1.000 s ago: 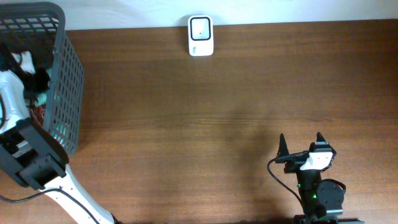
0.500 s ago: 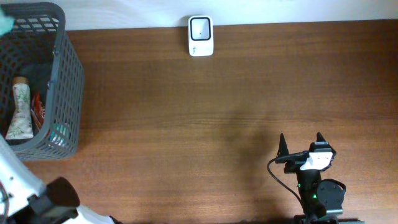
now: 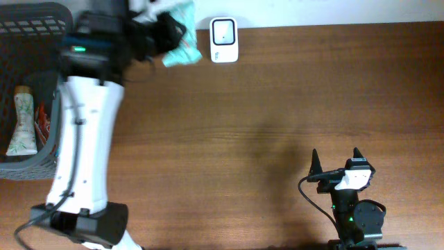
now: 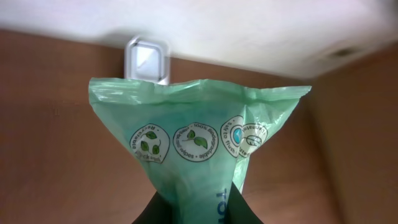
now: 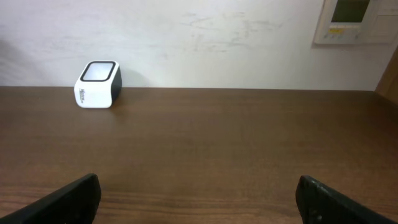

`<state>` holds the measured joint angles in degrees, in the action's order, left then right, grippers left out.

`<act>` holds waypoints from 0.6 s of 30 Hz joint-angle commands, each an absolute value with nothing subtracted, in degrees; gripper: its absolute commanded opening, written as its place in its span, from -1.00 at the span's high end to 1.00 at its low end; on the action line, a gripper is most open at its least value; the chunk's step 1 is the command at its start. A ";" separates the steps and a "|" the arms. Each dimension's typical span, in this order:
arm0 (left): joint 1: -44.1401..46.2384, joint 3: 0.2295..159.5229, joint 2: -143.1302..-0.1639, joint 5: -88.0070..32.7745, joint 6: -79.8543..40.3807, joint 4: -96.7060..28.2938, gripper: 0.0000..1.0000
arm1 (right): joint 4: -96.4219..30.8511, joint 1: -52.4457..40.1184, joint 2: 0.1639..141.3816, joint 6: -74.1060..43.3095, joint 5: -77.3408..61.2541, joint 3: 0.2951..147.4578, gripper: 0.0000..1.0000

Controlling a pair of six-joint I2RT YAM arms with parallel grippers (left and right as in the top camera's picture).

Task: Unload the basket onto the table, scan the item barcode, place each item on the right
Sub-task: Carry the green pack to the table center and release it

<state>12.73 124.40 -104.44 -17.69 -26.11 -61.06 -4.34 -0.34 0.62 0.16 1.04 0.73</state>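
While left fingers [image 4: 147, 216] pinch green pouch [image 3: 182, 36] near scanner [image 3: 224, 39], right fingers [image 5: 68, 202] spread; basket [image 3: 35, 14] holds tube [image 3: 21, 121] far left.

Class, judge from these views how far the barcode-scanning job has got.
Done: the green packet is out of the basket, gripped by the left hand. In hand: it is held just beside the scanner. Left: showing a barcode to the scanner; none is visible yet. The right hand sits open, idle.

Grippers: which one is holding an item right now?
The left gripper, shut on the green pouch near the scanner; the right gripper is open and empty.
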 commanded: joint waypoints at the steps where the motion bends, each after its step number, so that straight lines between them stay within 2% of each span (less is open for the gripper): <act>1: 21.06 113.36 -105.36 0.16 -35.99 -59.33 1.00 | -4.58 -0.01 0.21 -0.05 1.76 0.32 -0.97; 8: 30.22 96.77 -113.06 1.17 -36.25 -35.64 0.94 | -4.58 -0.01 0.21 -0.05 1.76 0.32 -0.97; 13: 31.62 96.36 -122.50 1.26 -36.27 -28.69 0.83 | -4.58 -0.01 0.21 -0.05 1.76 0.32 -0.97; 15: 31.64 96.33 -124.75 0.93 -36.27 -28.77 0.63 | -4.58 -0.01 0.21 -0.05 1.76 0.32 -0.98; 16: 31.73 96.33 -125.25 0.82 -36.27 -28.95 0.24 | -4.58 -0.01 0.21 -0.05 1.76 0.32 -0.97; 17: 31.83 96.33 -125.67 0.91 -36.25 -29.10 -0.26 | -4.58 -0.01 0.21 -0.05 1.76 0.32 -0.97; 18: 31.83 96.33 -125.69 0.91 -36.25 -29.10 -0.50 | -4.58 -0.01 0.21 -0.05 1.76 0.32 -0.97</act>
<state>31.62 96.51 -124.88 0.30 -35.90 -29.26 -4.34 -0.34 0.62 0.21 1.06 0.73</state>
